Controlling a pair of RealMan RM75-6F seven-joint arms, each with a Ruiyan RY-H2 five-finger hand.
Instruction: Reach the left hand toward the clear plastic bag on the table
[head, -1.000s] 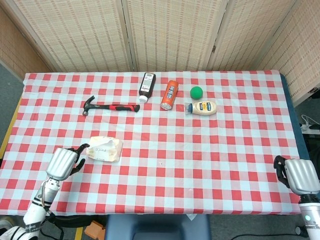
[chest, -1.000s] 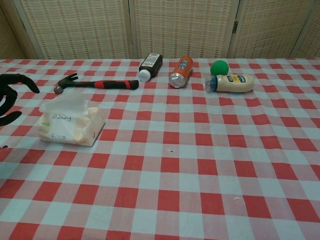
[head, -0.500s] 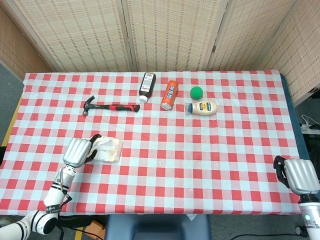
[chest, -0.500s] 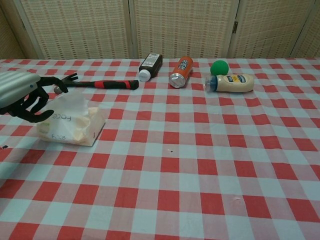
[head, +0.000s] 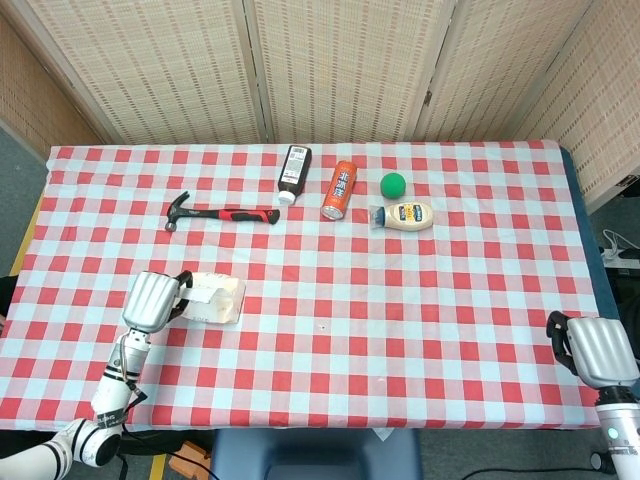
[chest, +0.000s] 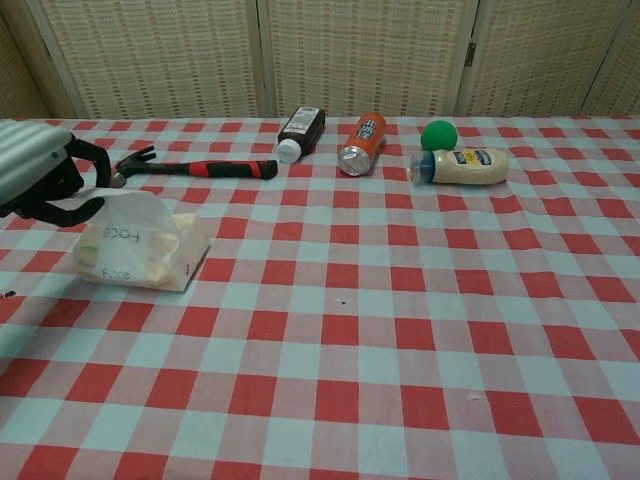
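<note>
The table (head: 470, 250) runs wide under its checked cloth, with a screen (head: 340, 60) behind the far edge. Most of the cloth between the far row of things and the near edge is open, broadest through the middle and right. My right hand (head: 600, 350) sits at the near right corner, over the edge, well apart from everything; I cannot tell how its fingers lie.

My left hand (head: 152, 300) is near the left edge, its dark fingers (chest: 72, 190) curled at the top left of the bag (head: 215, 298). Whether they pinch the plastic or only touch it, I cannot tell. The bag lies flat at near left, long axis roughly across the table, its loose end rising toward my hand.

Behind it the hammer (head: 220, 213) lies crosswise, head to the left. Further right in the far row stand apart the black bottle (head: 293, 172), the orange can (head: 340, 189), the mayo bottle (head: 403, 214) and the green ball (head: 393, 183).
</note>
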